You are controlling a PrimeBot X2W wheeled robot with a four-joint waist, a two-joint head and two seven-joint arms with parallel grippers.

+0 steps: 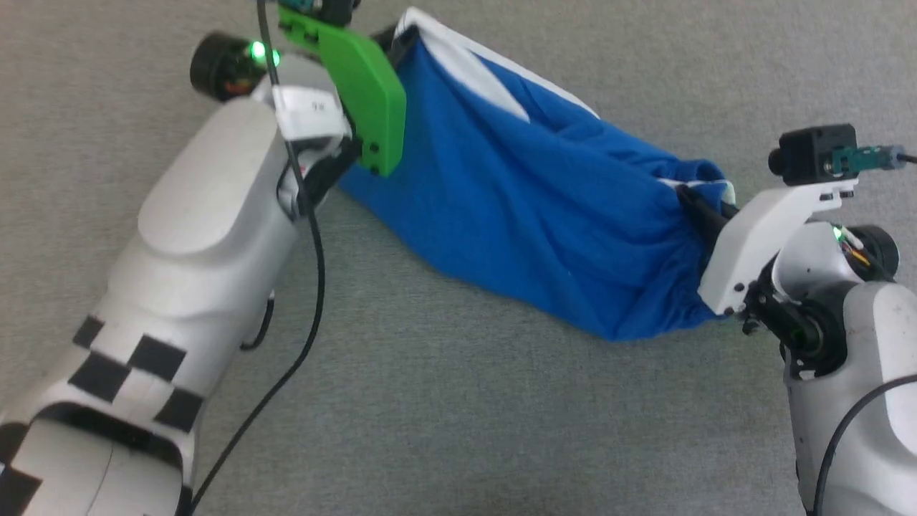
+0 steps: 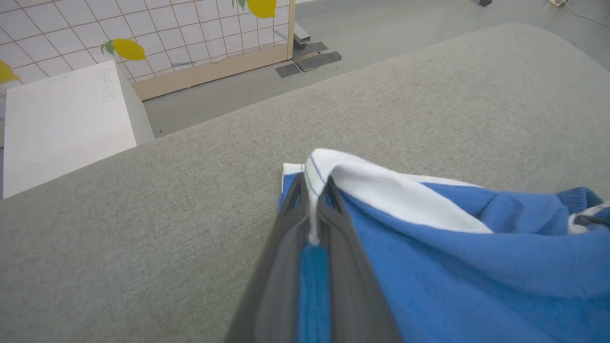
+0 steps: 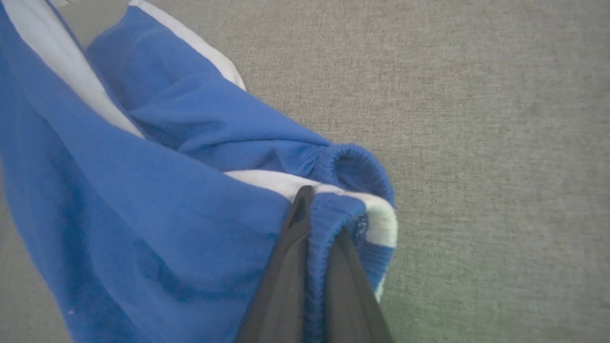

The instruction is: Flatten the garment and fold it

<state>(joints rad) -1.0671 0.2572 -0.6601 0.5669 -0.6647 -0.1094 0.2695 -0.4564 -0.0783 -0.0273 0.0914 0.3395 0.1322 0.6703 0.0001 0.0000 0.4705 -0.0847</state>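
The bright blue shorts hang stretched between my two grippers above the grey cloth surface, sagging in the middle. My left gripper is shut on the white-striped hem corner of the shorts; in the head view this gripper is at the top, mostly hidden behind its green mount. My right gripper is shut on the gathered blue waistband of the shorts, and appears at the right in the head view. White stripe trim runs along the upper edge.
The grey fabric-covered surface spreads under and around the shorts. Beyond its far edge the left wrist view shows a white board, a tiled partition with lemon prints and bare floor.
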